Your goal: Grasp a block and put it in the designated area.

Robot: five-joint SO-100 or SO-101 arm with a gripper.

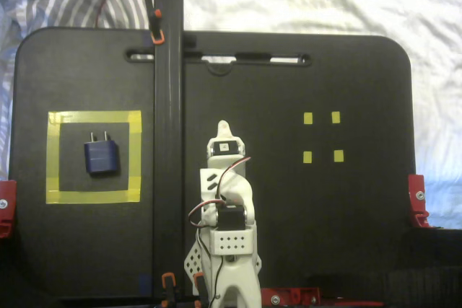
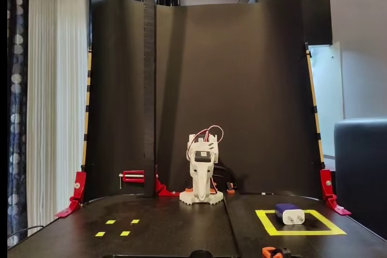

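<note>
The dark navy block (image 1: 101, 156) lies flat inside the designated area (image 1: 94, 117), a square of wide yellow tape on the left of the black board, with its two silver prongs pointing toward the board's far edge. In the low fixed view the block (image 2: 290, 214) sits inside the same yellow square (image 2: 266, 222) at the right. The white arm is folded over its base at the board's middle. Its gripper (image 1: 224, 130) (image 2: 201, 193) looks shut with nothing in it, well apart from the block.
Several tiny yellow tape squares (image 1: 308, 118) (image 2: 110, 222) mark the board's other side. A flat black strip lies between the arm and the yellow square. Red clamps (image 1: 417, 200) hold the board's edges, and a black backdrop (image 2: 242, 89) stands behind the arm.
</note>
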